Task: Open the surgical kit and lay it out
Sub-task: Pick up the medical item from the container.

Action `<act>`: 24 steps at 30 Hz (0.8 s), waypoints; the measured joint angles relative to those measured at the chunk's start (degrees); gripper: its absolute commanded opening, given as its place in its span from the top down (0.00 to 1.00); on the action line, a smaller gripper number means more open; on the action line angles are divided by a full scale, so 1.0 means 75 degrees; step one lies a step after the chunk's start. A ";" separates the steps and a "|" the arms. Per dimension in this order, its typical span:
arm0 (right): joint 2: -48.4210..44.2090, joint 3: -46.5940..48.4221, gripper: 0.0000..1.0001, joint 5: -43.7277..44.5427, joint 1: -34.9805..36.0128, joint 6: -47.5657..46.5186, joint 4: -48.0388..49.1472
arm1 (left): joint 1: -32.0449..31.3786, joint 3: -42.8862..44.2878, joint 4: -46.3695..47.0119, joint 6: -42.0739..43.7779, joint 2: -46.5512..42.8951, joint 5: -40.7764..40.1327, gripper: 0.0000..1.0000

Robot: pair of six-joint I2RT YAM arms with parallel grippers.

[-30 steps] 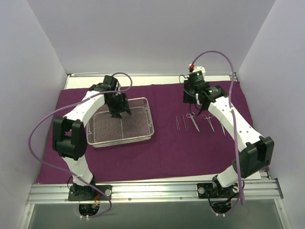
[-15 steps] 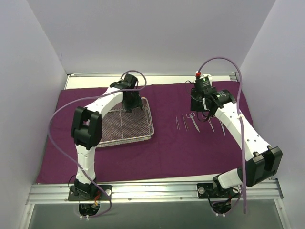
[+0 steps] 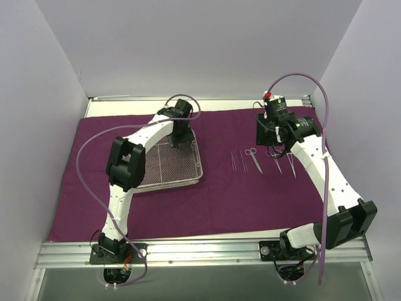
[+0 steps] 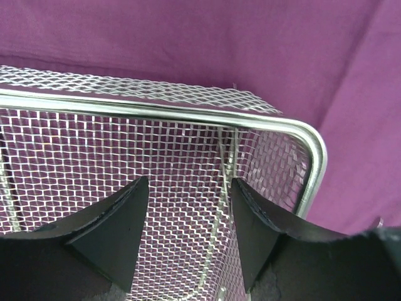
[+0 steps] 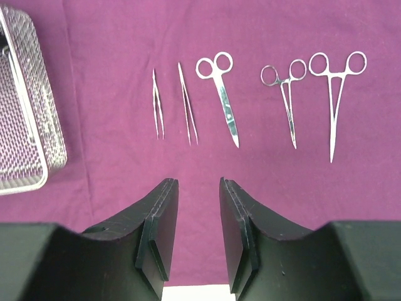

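The dark purple cloth wrap (image 3: 219,200) lies spread flat. On it, left of centre, sits the silver wire-mesh tray (image 3: 166,166). My left gripper (image 3: 182,138) hangs open over the tray's far right corner, and the left wrist view shows the rim (image 4: 188,114) just beyond the gripper (image 4: 188,194), with only mesh between the fingers. The right wrist view shows two tweezers (image 5: 158,113), scissors (image 5: 222,94) and two forceps (image 5: 285,94) in a row. My right gripper (image 3: 266,139) is at the row's far side, raised, open by a narrow gap (image 5: 198,188) and empty.
White walls close in the table on the left, far and right sides. A bare white strip of table (image 3: 125,106) runs behind the cloth. Purple cables loop from both arms. The tray's right end (image 5: 25,125) shows at the left of the right wrist view.
My left arm has swung right across the tray to its far right corner. My right arm has drawn back slightly and a little to the right, and its gap has narrowed slightly.
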 measured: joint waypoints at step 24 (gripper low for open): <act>-0.0437 -0.0003 0.69 -0.0364 -0.0283 -0.0332 -0.0326 | -0.0026 -0.0635 0.0137 -0.0385 -0.0044 -0.0469 0.58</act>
